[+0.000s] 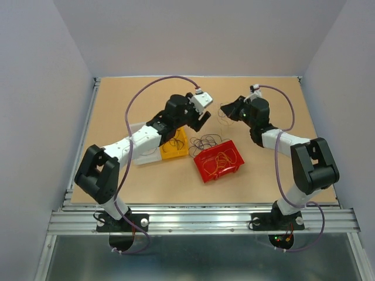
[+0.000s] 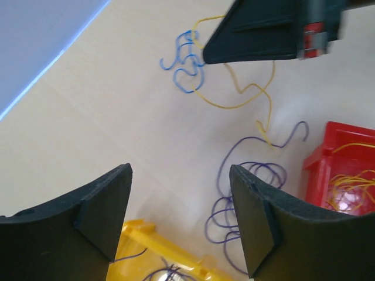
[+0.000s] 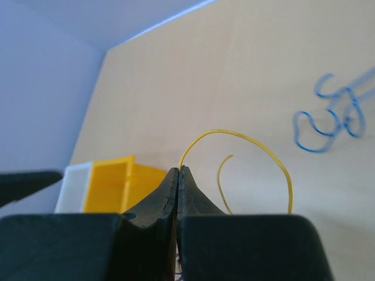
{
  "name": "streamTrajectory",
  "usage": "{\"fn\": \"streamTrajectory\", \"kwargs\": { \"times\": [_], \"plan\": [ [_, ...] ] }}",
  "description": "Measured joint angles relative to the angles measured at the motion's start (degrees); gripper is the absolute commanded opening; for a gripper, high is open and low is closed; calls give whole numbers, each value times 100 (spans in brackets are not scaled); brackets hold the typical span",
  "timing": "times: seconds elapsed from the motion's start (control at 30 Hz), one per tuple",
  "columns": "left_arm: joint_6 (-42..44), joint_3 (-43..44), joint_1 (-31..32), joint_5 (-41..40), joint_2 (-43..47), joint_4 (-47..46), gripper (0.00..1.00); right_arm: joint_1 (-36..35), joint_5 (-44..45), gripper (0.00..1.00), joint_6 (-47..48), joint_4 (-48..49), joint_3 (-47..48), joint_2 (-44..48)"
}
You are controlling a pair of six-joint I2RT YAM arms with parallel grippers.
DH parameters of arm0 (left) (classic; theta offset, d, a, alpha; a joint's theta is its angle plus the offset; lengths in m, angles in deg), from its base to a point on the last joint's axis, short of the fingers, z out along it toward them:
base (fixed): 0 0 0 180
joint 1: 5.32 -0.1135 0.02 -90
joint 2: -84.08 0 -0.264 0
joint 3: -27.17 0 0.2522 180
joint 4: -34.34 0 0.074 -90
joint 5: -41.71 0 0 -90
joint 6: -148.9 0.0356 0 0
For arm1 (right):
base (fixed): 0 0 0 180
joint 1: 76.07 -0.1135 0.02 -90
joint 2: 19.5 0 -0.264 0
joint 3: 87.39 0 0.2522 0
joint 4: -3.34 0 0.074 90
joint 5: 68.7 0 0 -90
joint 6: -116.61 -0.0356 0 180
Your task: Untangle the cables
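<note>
My right gripper [image 3: 179, 170] is shut on one end of a thin yellow cable [image 3: 246, 136] that arches up and to the right above the table. A blue cable [image 3: 328, 117] lies curled on the table beyond it. In the left wrist view the blue cable [image 2: 184, 61] and the yellow cable [image 2: 246, 99] cross under the right gripper's finger [image 2: 263, 29]. A dark purple cable [image 2: 246, 175] lies in loops below them. My left gripper [image 2: 180, 170] is open and empty above the table. From above, the left gripper [image 1: 202, 120] faces the right gripper [image 1: 225, 111].
A red bin [image 1: 199, 159] holds several yellow-orange wires; it also shows in the left wrist view [image 2: 319, 161]. A yellow bin [image 1: 173, 157] under the left arm holds dark wires, and shows in both wrist views [image 2: 146, 234] [image 3: 108, 187]. Dark loops [image 1: 205, 141] lie between the bins.
</note>
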Motion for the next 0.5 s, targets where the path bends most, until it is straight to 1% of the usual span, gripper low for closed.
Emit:
{"fn": "streamTrajectory", "kwargs": {
  "times": [0.07,0.13,0.23,0.33,0.5],
  "plan": [
    [-199,-170,-407,251,155,-201,82,-61,-581,1,175,221,199,-9],
    [-435,-400,-850,601,350,-507,83,-157,-938,1,315,376,363,-9],
    [-667,-706,-1272,973,621,-896,83,-282,-1377,1,476,570,581,-11],
    [-798,-883,-1390,1331,798,-1154,84,-411,-1738,0,566,649,824,-35],
    [-898,-1209,-1392,2087,1073,-1644,85,-546,-2070,1,588,654,1259,-90]
  ]
}}
